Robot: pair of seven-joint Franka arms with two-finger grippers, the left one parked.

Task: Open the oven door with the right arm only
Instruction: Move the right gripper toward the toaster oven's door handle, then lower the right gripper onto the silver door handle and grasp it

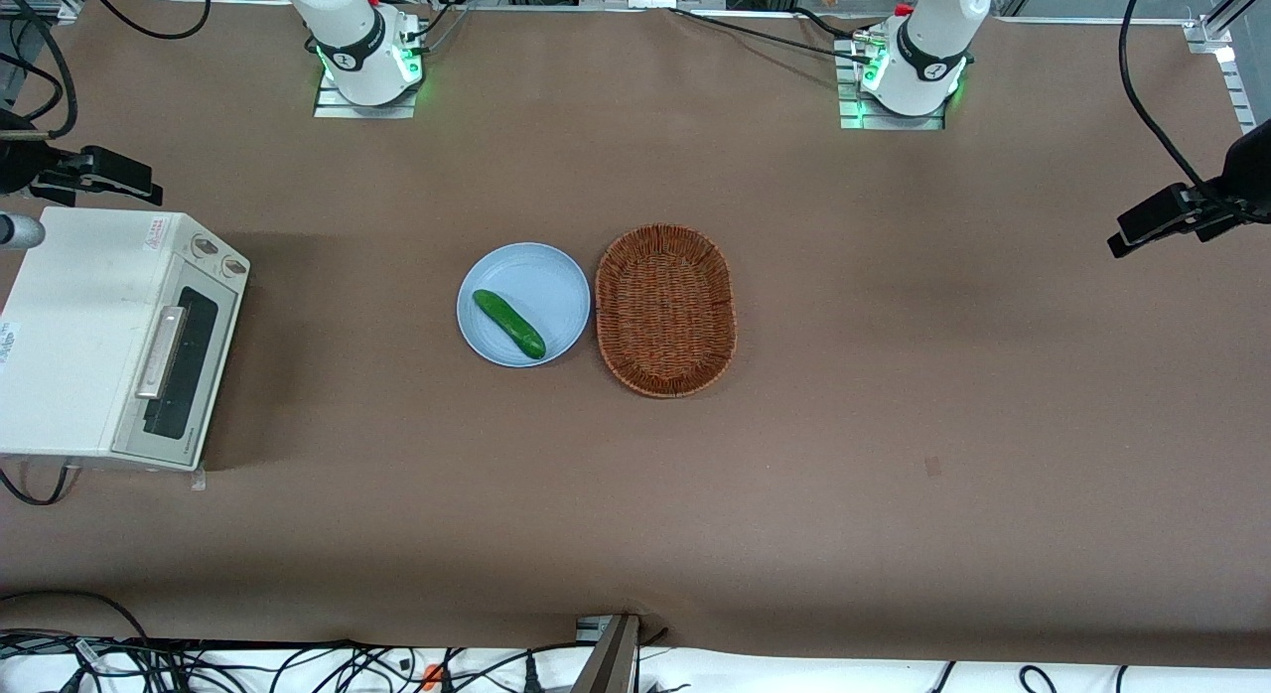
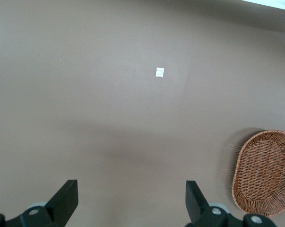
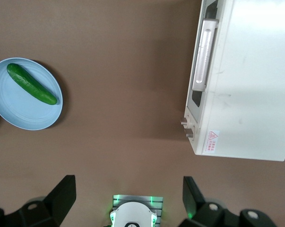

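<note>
Right arm is hovering high above the table, not yet reaching for the closed oven door.

The oven (image 1: 99, 336) is sitting at the working arm's end of the table, its door (image 1: 179, 360) shut and facing the plate (image 1: 523, 304) with a cucumber (image 1: 508, 324). The gripper (image 3: 128, 196) is hanging well above the table near its own base (image 3: 133, 213), pointing straight down, fingers (image 3: 62, 194) spread wide and holding nothing. To do this well, it should probably be descending to the bar handle (image 3: 203, 54), closing across the bar, then pulling outward and down along the door's arc.
</note>
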